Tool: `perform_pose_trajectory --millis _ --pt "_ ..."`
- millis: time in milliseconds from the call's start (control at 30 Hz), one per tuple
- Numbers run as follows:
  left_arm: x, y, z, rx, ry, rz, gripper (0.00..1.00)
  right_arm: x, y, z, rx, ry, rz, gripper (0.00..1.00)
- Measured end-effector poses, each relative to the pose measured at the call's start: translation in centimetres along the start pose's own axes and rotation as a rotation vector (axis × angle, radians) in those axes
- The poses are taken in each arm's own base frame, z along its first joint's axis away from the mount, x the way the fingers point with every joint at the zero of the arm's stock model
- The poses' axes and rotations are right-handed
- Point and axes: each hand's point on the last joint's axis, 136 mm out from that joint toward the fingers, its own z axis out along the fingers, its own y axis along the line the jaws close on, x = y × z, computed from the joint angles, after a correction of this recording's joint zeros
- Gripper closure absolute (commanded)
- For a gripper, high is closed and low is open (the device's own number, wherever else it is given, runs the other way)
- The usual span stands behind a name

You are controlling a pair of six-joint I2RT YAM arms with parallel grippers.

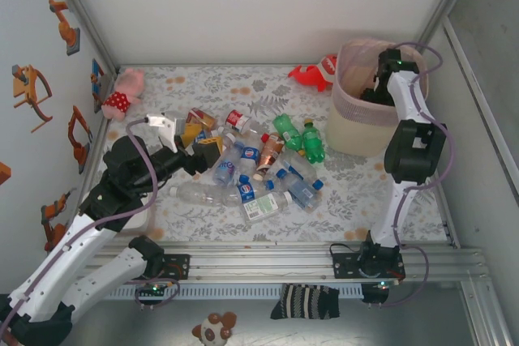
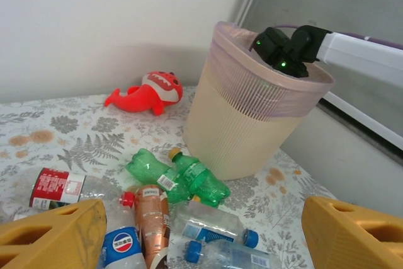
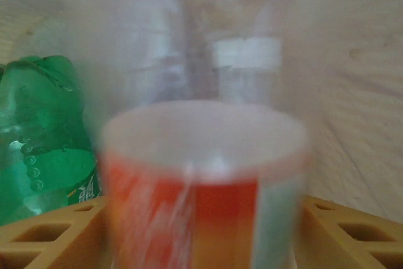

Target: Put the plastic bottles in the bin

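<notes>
Several plastic bottles (image 1: 259, 169) lie in a heap mid-table, clear ones with blue caps, a brown one (image 2: 151, 215) and two green ones (image 2: 182, 177). My left gripper (image 1: 201, 140) hovers open over the heap's left side, its yellow fingers (image 2: 56, 234) wide apart with nothing between them. The cream bin (image 1: 350, 123) with its pink bag stands at the far right. My right gripper (image 1: 375, 91) is down inside it. Between its fingers (image 3: 50, 237) a red-labelled bottle (image 3: 201, 181) shows blurred, slipping free of the open jaws. A green bottle (image 3: 44, 143) lies in the bin.
A red toy (image 1: 316, 73) lies just left of the bin and a pink plush (image 1: 126, 93) sits at the far left corner. Walls close the table on three sides. A striped sock (image 1: 304, 301) hangs below the front rail.
</notes>
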Motion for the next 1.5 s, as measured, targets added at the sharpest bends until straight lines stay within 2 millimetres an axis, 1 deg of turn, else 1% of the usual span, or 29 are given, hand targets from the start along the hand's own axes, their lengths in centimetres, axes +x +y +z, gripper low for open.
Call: perform_pose_trajectory --millis 200,400,567,733,833,967,1100,1200,1300,1500 --pt "0.6 1.5 0.0 -0.079 0.017 -0.020 0.19 -0.4 0.0 -2.2 -0.008 -0.048 0.003 0.27" --pt "2.5 3.5 0.9 -0.176 0.087 -0.067 0.19 -0.9 0.2 -5.2 -0.035 -0.112 0.016 0.27" --pt "4.4 6.3 1.2 -0.317 0.140 -0.177 0.19 -1.1 0.4 -8.5 -0.066 -0.181 0.022 0.27" --pt "5.7 8.8 0.6 -0.453 0.153 -0.313 0.18 -1.1 0.5 -11.9 -0.092 -0.252 0.023 0.27" --pt "6.8 10.3 0.3 -0.532 0.165 -0.399 0.18 -1.0 0.6 -13.4 -0.110 -0.283 0.025 0.27" --pt "9.5 13.1 -0.5 -0.695 0.214 -0.543 0.18 -0.5 0.8 -15.6 -0.139 -0.320 0.028 0.27" --pt "12.4 15.4 -2.2 -0.874 0.260 -0.670 0.18 0.2 0.9 -17.7 -0.162 -0.357 0.033 0.27" --pt "14.0 16.3 -3.4 -0.984 0.282 -0.745 0.18 0.7 0.9 -19.3 -0.174 -0.389 0.037 0.27" --pt "15.4 17.0 -4.5 -1.074 0.295 -0.819 0.23 1.4 0.9 -20.6 -0.189 -0.414 0.038 0.27" --pt "17.7 18.1 -5.8 -1.203 0.316 -0.966 0.28 2.4 1.1 -22.2 -0.217 -0.445 0.039 0.27"
